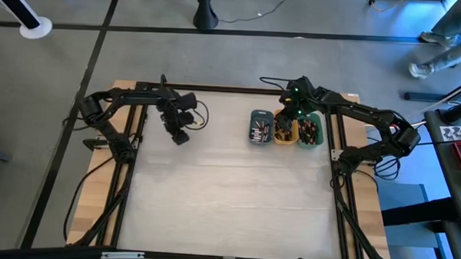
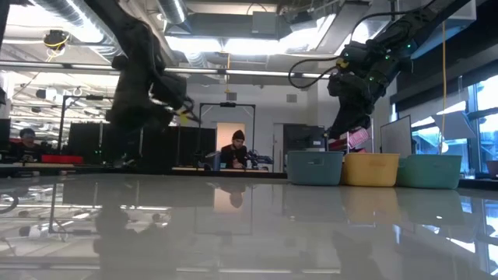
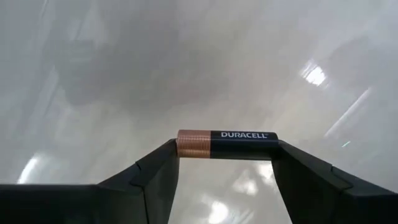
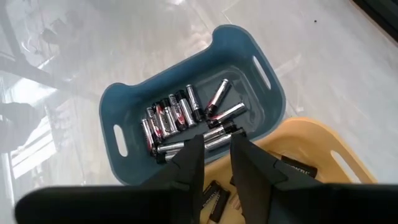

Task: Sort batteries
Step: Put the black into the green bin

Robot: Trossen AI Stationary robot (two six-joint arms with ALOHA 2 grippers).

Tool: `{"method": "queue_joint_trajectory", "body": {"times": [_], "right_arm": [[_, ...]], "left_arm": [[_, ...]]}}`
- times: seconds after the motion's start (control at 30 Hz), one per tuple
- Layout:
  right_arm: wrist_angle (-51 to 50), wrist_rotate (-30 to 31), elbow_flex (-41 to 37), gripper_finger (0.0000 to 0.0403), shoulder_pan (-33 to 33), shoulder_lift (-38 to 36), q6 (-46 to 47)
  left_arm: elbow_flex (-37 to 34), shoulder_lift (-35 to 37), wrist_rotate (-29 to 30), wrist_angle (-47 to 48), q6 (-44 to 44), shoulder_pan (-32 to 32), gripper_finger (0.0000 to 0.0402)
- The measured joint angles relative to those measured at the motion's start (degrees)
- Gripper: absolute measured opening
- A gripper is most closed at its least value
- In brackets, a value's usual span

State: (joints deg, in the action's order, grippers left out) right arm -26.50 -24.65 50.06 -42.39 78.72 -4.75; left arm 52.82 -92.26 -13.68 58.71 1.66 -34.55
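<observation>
My left gripper (image 3: 225,148) hangs over the bare far-left part of the table (image 1: 228,199) and is shut on one copper-and-black battery (image 3: 225,142). In the high view this gripper (image 1: 178,135) stands well left of the trays. My right gripper (image 4: 217,146) hovers over the blue tray (image 4: 124,106) and the yellow tray (image 4: 329,155). Its fingers stand a narrow gap apart with nothing between them. Several silvery and dark batteries (image 4: 180,115) lie on the blue tray's floor, and dark ones (image 4: 214,199) lie in the yellow tray. My left gripper holds the battery lengthwise between its two fingertips. One finger is on the copper end (image 3: 181,143) and the other on the black end (image 3: 272,138). The fingers point steeply down. The battery spans the gap level, lifted clear of the table.
Three small trays stand side by side at the table's far right: blue (image 1: 261,127), yellow (image 1: 284,131) and green (image 1: 309,132). The tabletop in front of them and toward the near edge is glossy white. A person (image 2: 233,148) sits in the room beyond the table.
</observation>
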Motion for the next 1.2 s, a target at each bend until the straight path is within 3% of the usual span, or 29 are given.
{"method": "queue_joint_trajectory", "body": {"times": [0.23,0.4,0.53,0.77,0.97,1.2], "right_arm": [[-0.1,-0.6,0.0,0.0081,0.0,0.0,-0.1],[-0.1,-9.8,0.0,0.0081,0.1,0.0,-3.6],[0.8,-17.6,0.0,0.0081,1.5,0.0,-7.2],[9.0,-22.4,0.0,0.0081,8.9,0.0,-13.3],[17.5,-21.7,0.1,0.0081,15.9,-1.1,-21.2],[21.0,-9.6,2.8,0.0099,20.7,-1.8,-26.0]], "left_arm": [[0.0,2.4,-8.4,-11.0,-5.8,2.3,0.0227],[0.0,2.5,-13.9,-22.2,-11.4,5.7,0.0227],[0.0,2.5,-18.0,-34.6,-16.9,8.9,0.0227],[0.0,2.5,-20.6,-61.4,-29.4,11.5,0.0227],[0.0,2.5,-20.8,-74.2,-38.9,11.7,0.0227],[0.0,2.5,-20.7,-75.3,-39.2,13.1,0.0227]]}}
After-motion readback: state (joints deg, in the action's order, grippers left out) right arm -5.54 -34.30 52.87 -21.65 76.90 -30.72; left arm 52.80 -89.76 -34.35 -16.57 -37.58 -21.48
